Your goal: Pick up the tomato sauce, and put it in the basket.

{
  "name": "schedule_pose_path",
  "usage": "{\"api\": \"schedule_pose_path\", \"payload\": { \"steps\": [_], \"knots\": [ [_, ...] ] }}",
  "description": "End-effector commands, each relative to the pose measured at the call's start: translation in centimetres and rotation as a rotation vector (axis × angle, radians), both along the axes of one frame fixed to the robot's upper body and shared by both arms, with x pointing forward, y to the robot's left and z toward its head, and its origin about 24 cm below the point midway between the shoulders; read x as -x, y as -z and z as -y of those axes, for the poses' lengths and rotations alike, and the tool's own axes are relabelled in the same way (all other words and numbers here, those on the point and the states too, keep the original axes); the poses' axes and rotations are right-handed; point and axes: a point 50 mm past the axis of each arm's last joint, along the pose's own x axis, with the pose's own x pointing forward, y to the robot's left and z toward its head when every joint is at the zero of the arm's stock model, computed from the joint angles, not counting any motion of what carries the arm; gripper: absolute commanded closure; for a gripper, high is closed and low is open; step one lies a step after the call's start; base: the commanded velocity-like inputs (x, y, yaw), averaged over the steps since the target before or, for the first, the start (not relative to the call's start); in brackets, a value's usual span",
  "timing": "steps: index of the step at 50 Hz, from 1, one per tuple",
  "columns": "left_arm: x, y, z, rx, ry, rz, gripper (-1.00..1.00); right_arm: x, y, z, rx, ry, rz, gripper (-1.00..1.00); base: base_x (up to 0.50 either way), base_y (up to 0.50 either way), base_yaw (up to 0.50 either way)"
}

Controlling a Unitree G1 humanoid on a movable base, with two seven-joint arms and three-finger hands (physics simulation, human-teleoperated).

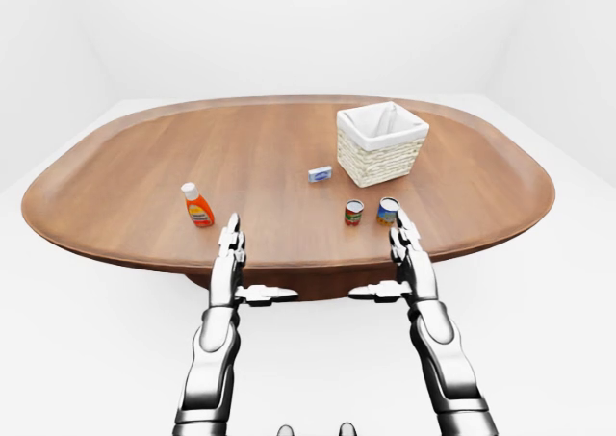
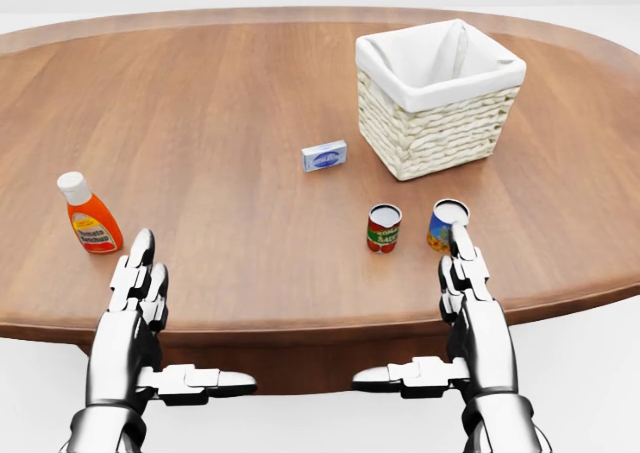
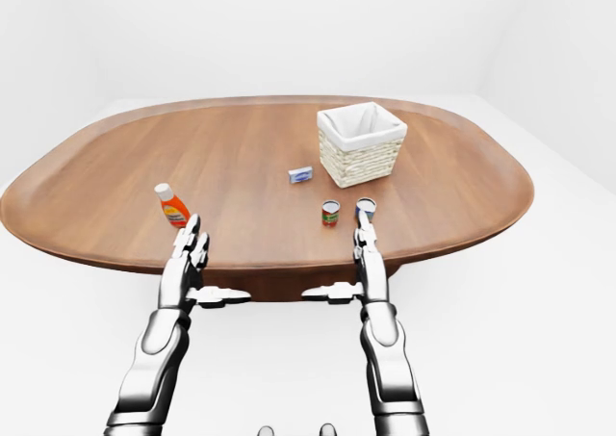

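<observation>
The right hand (image 2: 470, 303) hangs over the table's near edge with its fingers stretched flat and its thumb pointing inward, gripping nothing. Its fingertips (image 2: 459, 239) overlap the lower edge of a blue-labelled can (image 2: 447, 221) in the head view; whether they touch it I cannot tell. The left hand (image 2: 135, 318) is stretched out flat the same way, empty, at the lower left of that view.

The tomato sauce can (image 2: 384, 227), red with a green band, stands upright on the wooden table (image 2: 220, 103), just left of the blue can and apart from both hands. Above the two cans in the head view stands the wicker basket (image 2: 440, 133) with a white lining. A small blue-and-white box (image 2: 324, 156) lies just left of it. An orange bottle (image 2: 90, 214) with a white cap stands far left, just above the left hand.
</observation>
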Motion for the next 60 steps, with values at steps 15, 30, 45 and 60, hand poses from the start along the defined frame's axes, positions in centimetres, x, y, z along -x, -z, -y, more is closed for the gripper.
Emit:
{"api": "schedule_pose_path", "payload": {
  "steps": [15, 30, 45, 60],
  "knots": [
    [-0.3, -0.6, -1.9, 0.009, -0.035, 0.009, -1.0, 0.3, -1.0, 2.1, -0.007, 0.045, 0.02, -1.0, 0.0, 0.0, 0.0],
    [0.6, -5.2, -8.8, 0.167, -0.362, 0.192, -1.0, 3.1, -5.9, 7.5, -0.073, 0.246, 0.216, -1.0, 0.0, 0.0, 0.0],
    [2.4, -7.4, -12.9, 0.276, -0.542, 0.302, -1.0, 6.2, -10.3, 10.9, -0.098, 0.371, 0.427, -1.0, 0.0, 0.0, 0.0],
    [2.7, -7.5, -13.5, 0.306, -0.579, 0.311, -1.0, 5.9, -8.9, 11.3, -0.13, 0.371, 0.374, -1.0, 0.0, -0.01, 0.0]
  ]
}}
